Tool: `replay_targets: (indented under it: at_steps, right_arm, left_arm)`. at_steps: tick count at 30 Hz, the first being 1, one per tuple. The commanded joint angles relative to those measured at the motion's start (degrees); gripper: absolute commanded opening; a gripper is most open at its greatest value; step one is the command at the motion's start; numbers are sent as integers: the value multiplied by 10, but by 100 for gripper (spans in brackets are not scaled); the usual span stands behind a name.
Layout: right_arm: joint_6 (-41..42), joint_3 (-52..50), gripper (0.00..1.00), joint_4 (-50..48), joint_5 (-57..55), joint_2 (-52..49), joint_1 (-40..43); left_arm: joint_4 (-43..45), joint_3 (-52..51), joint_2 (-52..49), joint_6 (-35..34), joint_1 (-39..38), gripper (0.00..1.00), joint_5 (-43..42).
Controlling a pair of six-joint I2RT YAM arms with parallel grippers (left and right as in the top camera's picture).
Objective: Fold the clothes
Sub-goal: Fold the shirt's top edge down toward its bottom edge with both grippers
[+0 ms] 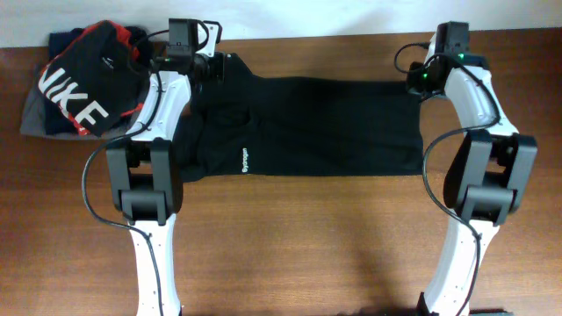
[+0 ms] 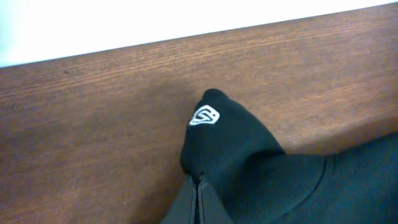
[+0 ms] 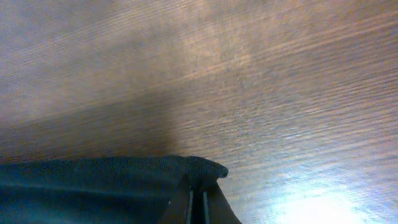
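Nearest the arm bases the brown wooden table (image 1: 307, 254) lies bare, a broad strip of open room running its full width; beyond it the plain black short-sleeved T-shirt (image 1: 334, 127) of soft fabric is spread flat and sideways across the middle, its near edge fairly straight, a small line of white lettering (image 1: 245, 161) close to that edge on the left part; the far edge of the T-shirt runs near the table's back edge, with only a narrow band of wood before the pale white strip (image 2: 124, 25) behind; at the far left corner of the cloth the left gripper (image 2: 199, 186) has its fingers pressed together on a bunched peak of fabric carrying a tiny white shield logo (image 2: 204, 116); at the far right corner the right gripper (image 3: 198, 199) pinches the hem likewise, fingers closed, bare wood beyond and to its right; past the left arm a black-and-red garment with white NIKE letters (image 1: 88, 83) sits heaped on a grey folded garment (image 1: 35, 118) at the table's far left.
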State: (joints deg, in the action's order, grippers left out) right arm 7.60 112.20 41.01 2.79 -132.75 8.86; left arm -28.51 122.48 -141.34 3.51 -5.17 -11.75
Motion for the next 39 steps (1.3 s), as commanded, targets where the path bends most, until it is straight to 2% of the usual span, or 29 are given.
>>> replay_targets:
  at_steps: [1, 16, 22, 39]
  right_arm:
    - [4, 17, 4, 10, -11, 50, 2]
    - [5, 17, 4, 106, -23, 57, 3]
    - [50, 17, 4, 142, -26, 57, 14]
    - [64, 17, 4, 233, -24, 61, 29]
  left_arm:
    - [-15, 7, 47, 9, 2, 0, 2]
    - [-175, 7, 97, 9, 27, 0, 2]
    - [-222, 7, 122, 9, 49, 0, 2]
    - [-369, 7, 123, 9, 55, 0, 2]
